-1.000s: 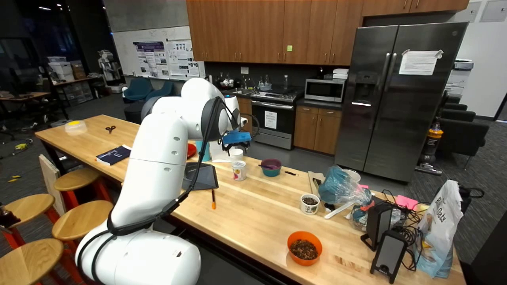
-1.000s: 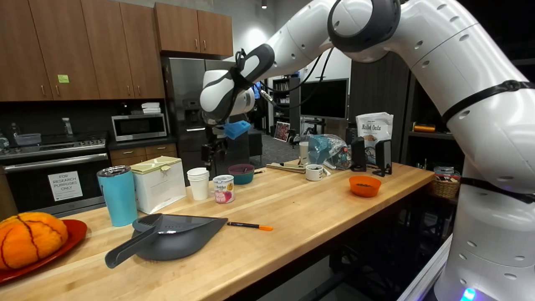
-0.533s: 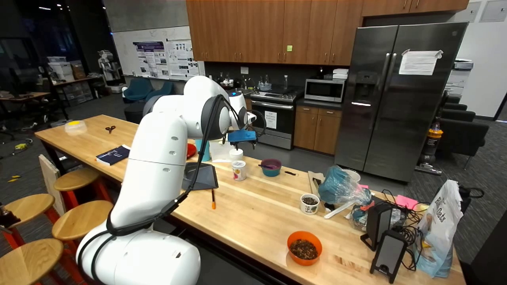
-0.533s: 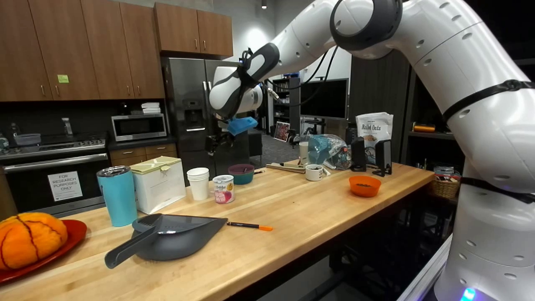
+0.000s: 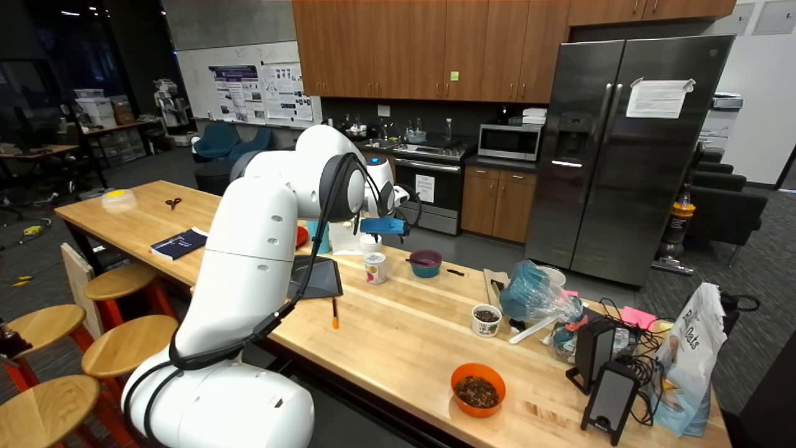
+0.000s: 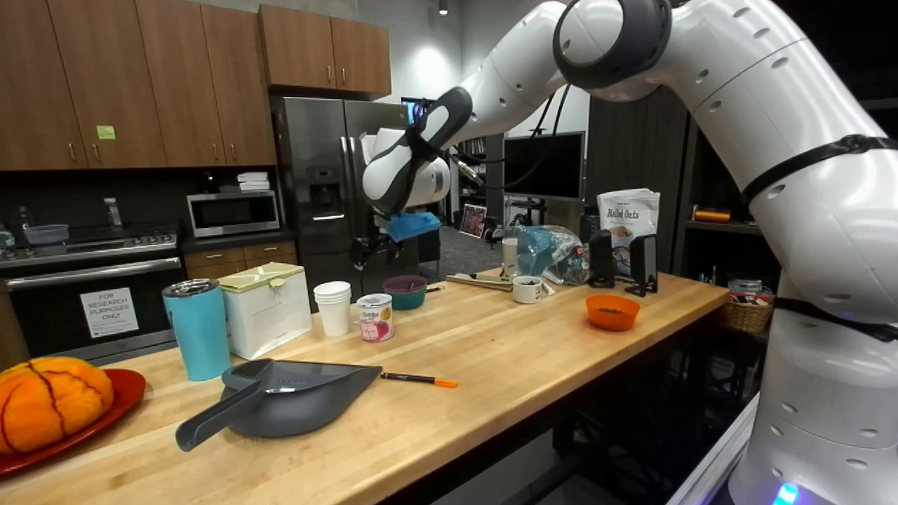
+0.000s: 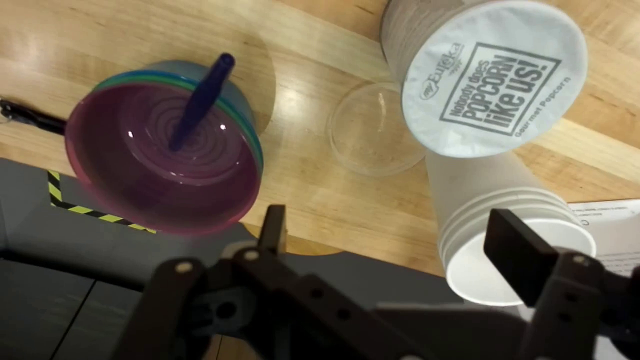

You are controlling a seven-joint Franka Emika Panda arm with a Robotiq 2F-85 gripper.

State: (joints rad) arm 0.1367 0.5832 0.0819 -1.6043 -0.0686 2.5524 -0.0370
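Note:
My gripper [image 7: 390,225] is open and empty, its two dark fingers wide apart in the wrist view. It hangs above the table's far edge in both exterior views [image 5: 387,238] [image 6: 375,254]. One finger overlaps the mouth of a stack of white paper cups [image 7: 470,200]; I see no contact. The cups also show in an exterior view [image 6: 332,312]. A popcorn can [image 7: 495,80] with a white lid stands beside them. Nested bowls [image 7: 150,190], purple inside and teal outside, hold a dark blue utensil [image 7: 202,100]. A clear round lid [image 7: 375,132] lies between bowls and can.
A white box [image 6: 270,312], a blue tumbler [image 6: 196,330], a grey dustpan [image 6: 302,400] and an orange-tipped pen [image 6: 419,379] are on the table. An orange bowl [image 5: 478,407], a small white cup [image 5: 485,326], speakers [image 5: 610,398] and an oats bag [image 5: 690,361] stand further along.
The gripper has moved to the right in both exterior views. Its tilt has changed. The table objects have not moved.

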